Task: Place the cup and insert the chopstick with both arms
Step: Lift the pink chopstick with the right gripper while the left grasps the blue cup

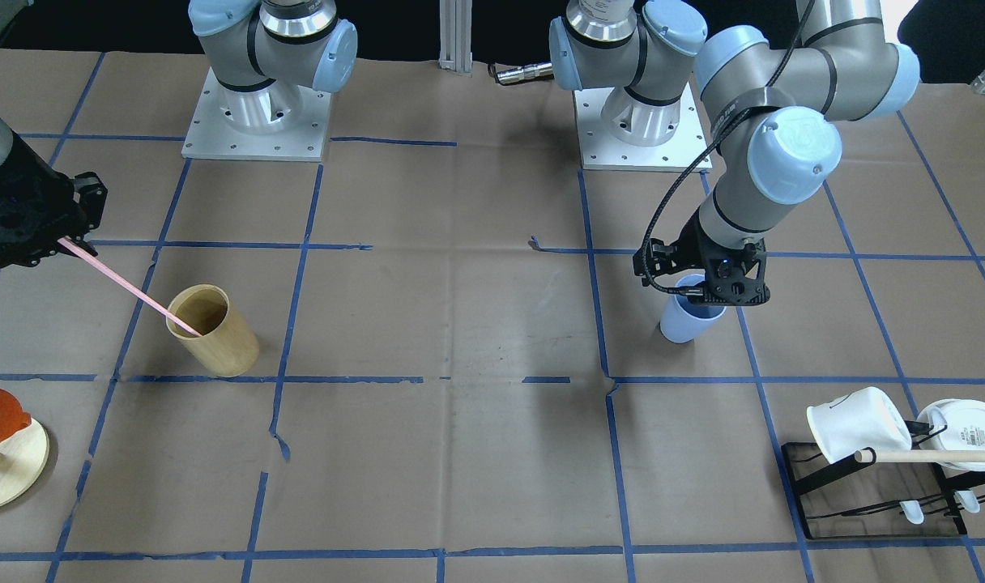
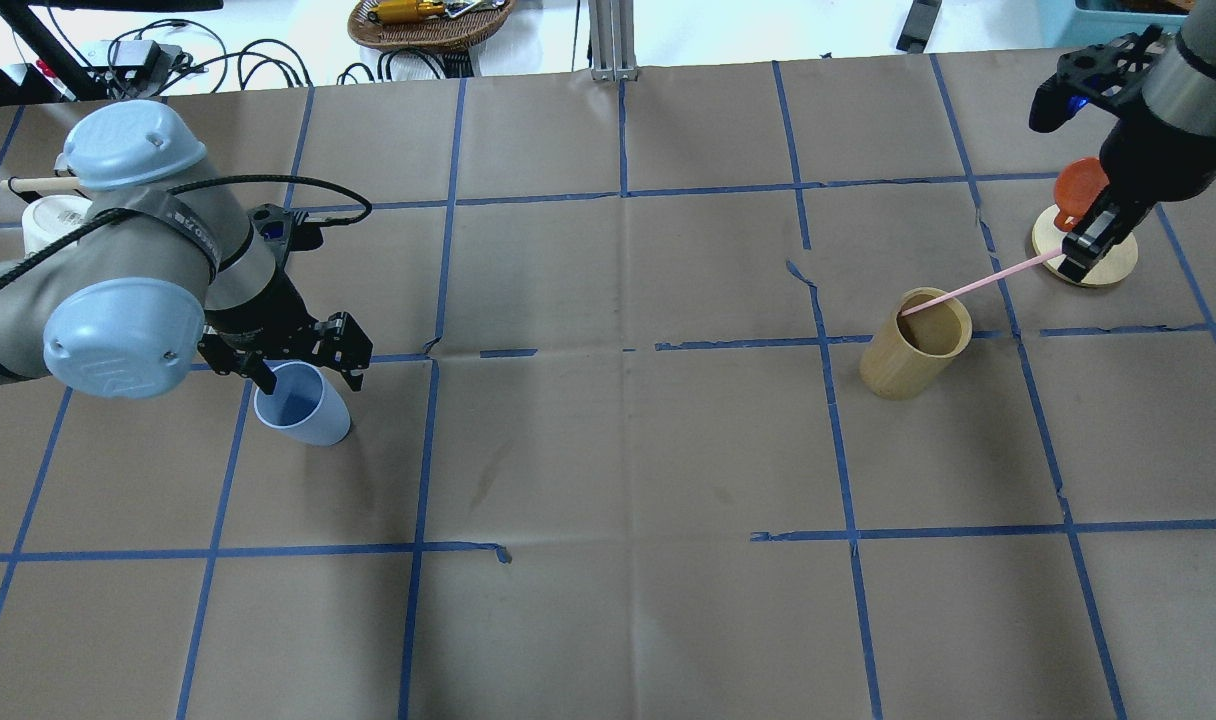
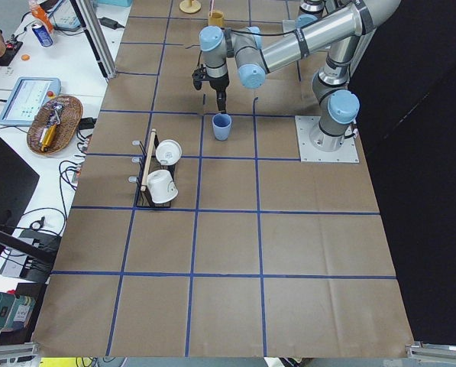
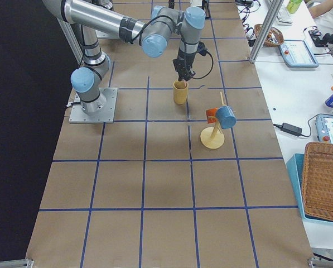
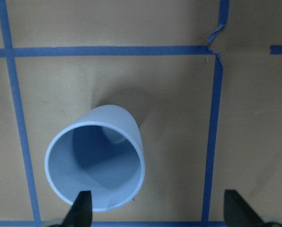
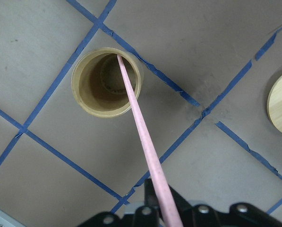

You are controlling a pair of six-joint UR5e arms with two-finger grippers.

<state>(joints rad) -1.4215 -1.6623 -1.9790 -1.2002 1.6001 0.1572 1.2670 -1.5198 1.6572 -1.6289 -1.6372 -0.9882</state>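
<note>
The light-blue cup (image 2: pixel 303 412) stands upright on the table, also in the front view (image 1: pixel 685 322) and the left wrist view (image 5: pixel 94 163). My left gripper (image 2: pixel 306 378) hovers just over its rim, open; the cup is off centre, under one fingertip (image 5: pixel 81 208). My right gripper (image 2: pixel 1073 262) is shut on the pink chopstick (image 2: pixel 978 282), which slants down with its tip inside the mouth of the tan wooden cylinder (image 2: pixel 908 360). The right wrist view shows the chopstick (image 6: pixel 143 137) reaching into the cylinder (image 6: pixel 105 82).
A black rack (image 1: pixel 873 494) with white mugs (image 1: pixel 857 425) and a thick wooden rod (image 1: pixel 930 456) stands beyond the cup on the robot's left. A round wooden stand (image 2: pixel 1088 262) with an orange cup (image 2: pixel 1080 190) sits off to one side of my right gripper.
</note>
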